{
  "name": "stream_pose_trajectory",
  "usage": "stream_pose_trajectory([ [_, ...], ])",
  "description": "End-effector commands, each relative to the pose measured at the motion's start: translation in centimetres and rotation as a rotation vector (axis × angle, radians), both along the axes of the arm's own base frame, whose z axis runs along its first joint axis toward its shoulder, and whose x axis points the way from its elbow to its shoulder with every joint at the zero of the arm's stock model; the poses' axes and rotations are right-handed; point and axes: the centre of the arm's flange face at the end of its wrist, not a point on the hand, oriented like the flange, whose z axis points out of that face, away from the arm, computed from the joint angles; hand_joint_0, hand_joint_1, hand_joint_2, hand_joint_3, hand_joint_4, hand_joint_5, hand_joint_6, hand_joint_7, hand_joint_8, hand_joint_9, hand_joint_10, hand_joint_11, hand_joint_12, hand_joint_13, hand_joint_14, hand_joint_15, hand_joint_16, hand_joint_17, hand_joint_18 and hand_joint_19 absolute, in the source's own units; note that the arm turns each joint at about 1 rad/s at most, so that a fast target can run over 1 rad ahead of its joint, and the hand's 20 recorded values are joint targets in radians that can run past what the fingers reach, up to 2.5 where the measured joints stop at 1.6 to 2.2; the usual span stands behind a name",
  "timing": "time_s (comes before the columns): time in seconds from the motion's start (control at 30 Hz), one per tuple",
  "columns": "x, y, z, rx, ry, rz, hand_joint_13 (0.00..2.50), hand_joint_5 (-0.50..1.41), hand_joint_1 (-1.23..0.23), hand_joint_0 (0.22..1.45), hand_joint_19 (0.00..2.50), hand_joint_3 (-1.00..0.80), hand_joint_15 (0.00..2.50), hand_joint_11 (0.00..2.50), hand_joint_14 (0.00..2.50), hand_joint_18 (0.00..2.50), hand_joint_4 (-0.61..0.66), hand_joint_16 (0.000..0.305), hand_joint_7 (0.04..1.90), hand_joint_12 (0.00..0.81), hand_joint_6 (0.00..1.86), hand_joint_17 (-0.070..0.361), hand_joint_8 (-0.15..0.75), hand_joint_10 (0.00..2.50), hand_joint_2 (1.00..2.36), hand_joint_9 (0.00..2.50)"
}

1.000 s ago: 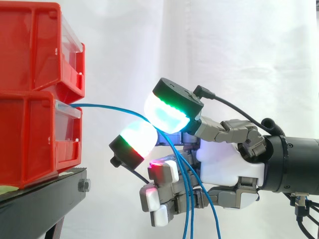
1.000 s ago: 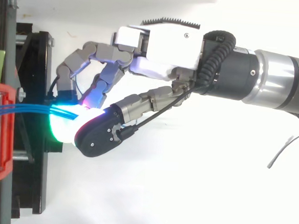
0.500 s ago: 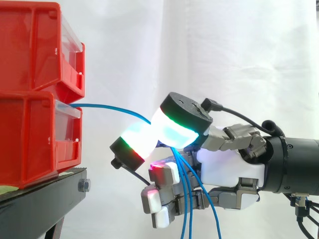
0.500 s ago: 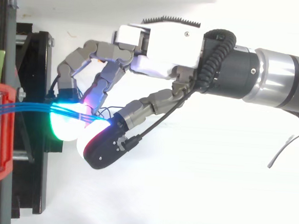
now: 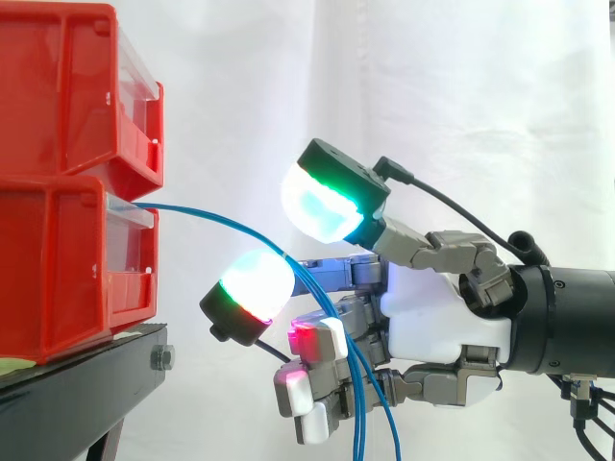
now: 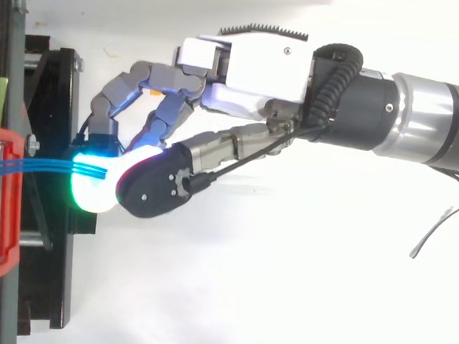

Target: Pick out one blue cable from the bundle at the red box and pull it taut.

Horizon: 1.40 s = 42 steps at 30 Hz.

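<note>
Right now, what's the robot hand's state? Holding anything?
Robot hand: at the blue cables coming out of the red box; cannot tell whether it grips them.

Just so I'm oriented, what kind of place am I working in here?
Most likely a lab test bench, not a shop floor: a plain white curtain backs the work, stacked red plastic bins sit on a black metal stand, and thin blue cables trail from the lower bin.

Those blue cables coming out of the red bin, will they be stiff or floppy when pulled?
Probably floppy: the blue cables arc out of the red bin and droop past the hand. Likely light; lying close together, neighbours may drag along.
</note>
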Motion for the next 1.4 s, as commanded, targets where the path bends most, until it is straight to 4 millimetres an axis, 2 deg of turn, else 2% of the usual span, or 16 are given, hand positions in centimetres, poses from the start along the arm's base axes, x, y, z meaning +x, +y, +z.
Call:
stream_pose_trajectory([
  [0.0, 0.00, -0.01, 0.01, 0.000, 0.000, 0.000, 0.94, -0.17, -0.47, 0.60, 0.74, -0.50, 0.70, 0.92, 0.02, 0.74, 0.02, 0.045, 0.79, 0.324, 0.89, 0.100, 0.246, 0.02, 1.00, 1.13],
  [0.23, 0.00, -0.01, 0.01, 0.000, 0.000, 0.000, 0.93, -0.16, -0.57, 0.59, 0.72, -0.27, 0.71, 0.92, 0.02, 0.73, 0.01, 0.045, 0.84, 0.332, 0.93, 0.102, 0.255, 0.02, 1.02, 1.13],
  [0.6, -0.01, -0.01, 0.01, -0.001, 0.000, 0.011, 0.93, -0.17, -0.67, 0.61, 0.72, -0.20, 0.71, 0.91, 0.02, 0.73, 0.02, 0.046, 0.88, 0.326, 0.95, 0.103, 0.255, 0.02, 1.02, 1.11],
  [0.73, 0.03, -0.01, 0.08, -0.001, -0.002, 0.011, 0.94, -0.17, -0.72, 0.64, 0.71, -0.22, 0.70, 0.94, 0.02, 0.74, -0.03, 0.046, 0.93, 0.324, 0.95, 0.103, 0.251, 0.02, 1.02, 1.10],
  [0.97, 0.03, -0.01, 0.08, -0.001, -0.002, 0.011, 0.94, -0.18, -0.73, 0.67, 0.71, -0.34, 0.69, 0.93, 0.02, 0.74, -0.03, 0.046, 0.85, 0.321, 0.96, 0.102, 0.242, 0.02, 1.01, 1.10],
  [1.1, 0.02, -0.03, 0.08, -0.001, -0.002, 0.009, 0.94, -0.18, -0.70, 0.61, 0.71, -0.49, 0.71, 0.93, 0.03, 0.74, 0.06, 0.046, 0.79, 0.320, 0.93, 0.103, 0.241, 0.02, 1.00, 1.09],
  [1.23, 0.06, -0.02, 0.15, -0.001, -0.003, 0.009, 0.93, -0.18, -0.65, 0.53, 0.72, -0.50, 0.69, 0.88, 0.02, 0.73, 0.09, 0.049, 0.72, 0.339, 0.84, 0.111, 0.255, 0.02, 1.00, 1.07],
  [1.37, 0.29, -0.01, 0.75, 0.000, 0.003, 0.009, 0.93, -0.18, -0.62, 0.51, 0.72, -0.50, 0.69, 0.89, 0.02, 0.73, 0.10, 0.051, 0.72, 0.349, 0.83, 0.114, 0.259, 0.02, 1.00, 1.06],
])
